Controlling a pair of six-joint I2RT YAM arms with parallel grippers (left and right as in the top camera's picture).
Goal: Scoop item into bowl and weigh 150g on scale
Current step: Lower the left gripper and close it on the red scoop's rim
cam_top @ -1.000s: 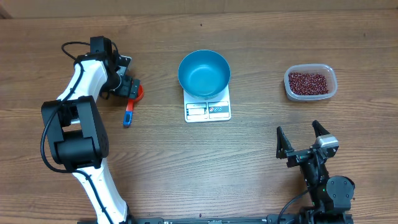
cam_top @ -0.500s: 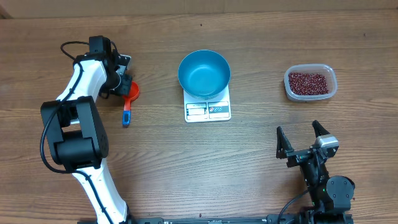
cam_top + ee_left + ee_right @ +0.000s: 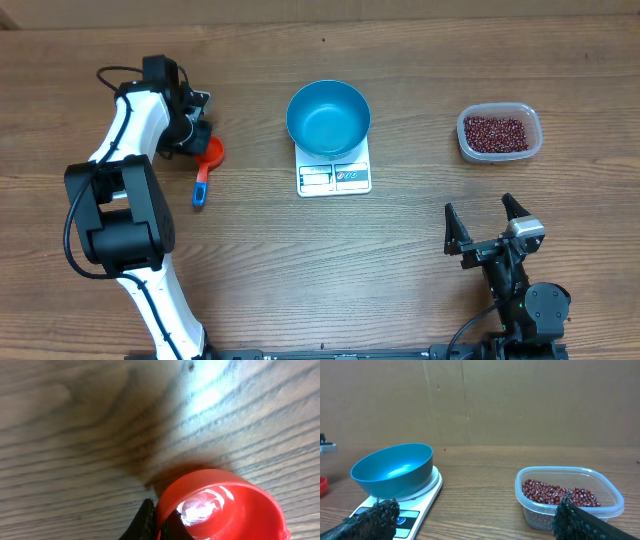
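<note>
The dark red item (image 3: 496, 132) (image 3: 555, 492) fills a clear tub (image 3: 534, 148) (image 3: 615, 502) at the right. The light blue bowl (image 3: 328, 117) (image 3: 395, 470) stands empty on the white scale (image 3: 335, 178) (image 3: 431, 491) at mid-table. At the left lies an orange-red scoop (image 3: 210, 152) (image 3: 225, 505) with a blue-tipped handle. My left gripper (image 3: 199, 140) (image 3: 156, 519) is shut on the scoop's cup wall, one black finger (image 3: 146, 516) outside it and one inside. My right gripper (image 3: 480, 208) (image 3: 475, 515) stands open near the front right, holding nothing.
A cardboard wall (image 3: 480, 400) closes off the far side of the wooden table (image 3: 330, 260). The left arm's white links (image 3: 125, 130) arch over the table's left part. The tub sits just beyond my right gripper.
My left gripper has closed on the scoop's cup wall. The scoop has shifted a little to the left and its handle has swung slightly. The right arm has not moved.
</note>
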